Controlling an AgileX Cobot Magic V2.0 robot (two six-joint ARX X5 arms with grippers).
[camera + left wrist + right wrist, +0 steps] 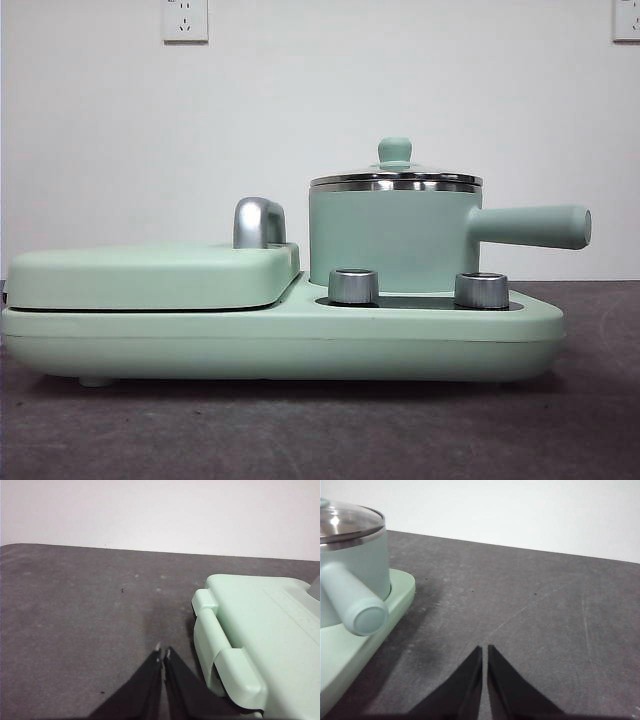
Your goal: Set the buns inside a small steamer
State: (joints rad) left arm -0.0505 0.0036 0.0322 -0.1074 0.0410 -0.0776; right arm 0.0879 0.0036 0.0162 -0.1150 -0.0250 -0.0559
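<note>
The small steamer (392,236), a mint-green pot with a steel rim, stands on the right of the cooker base (280,345). Its glass lid with a green knob (395,152) is on, and its straight handle (530,226) points right. It also shows in the right wrist view (352,565). The buns are not in view. My left gripper (163,652) is shut and empty over the dark table beside the griddle lid (260,630). My right gripper (484,650) is shut and empty over the table beside the pot's handle (355,602).
A flat mint-green griddle (150,275) with a silver handle (258,222) fills the base's left half. Two steel knobs (353,286) (481,290) sit at the front of the pot. The dark grey table (320,430) runs to a white wall with sockets.
</note>
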